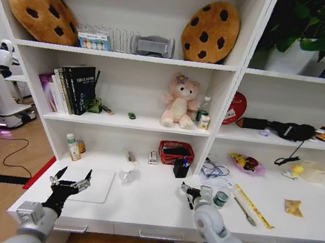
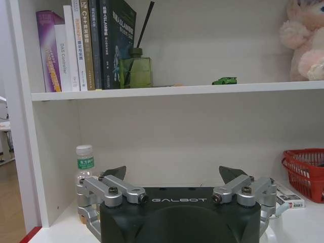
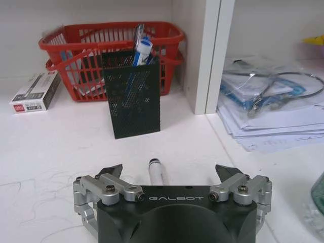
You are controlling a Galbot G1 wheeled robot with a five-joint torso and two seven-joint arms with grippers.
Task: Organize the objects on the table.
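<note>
While both grippers stood wide open and empty, the right gripper (image 3: pixel 169 172) hovered over one pen (image 3: pixel 157 172) mid-desk (image 1: pixel 140 207); the left gripper (image 1: pixel 72 177) hung above one flat white board (image 1: pixel 98 186) near the left edge.

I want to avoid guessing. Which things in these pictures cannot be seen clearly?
- Pen, right wrist view: its lower part is hidden behind the right gripper.
- Red basket contents: hidden by the mesh pen holder.
- Bottle, left wrist view: base hidden by the left gripper.
</note>
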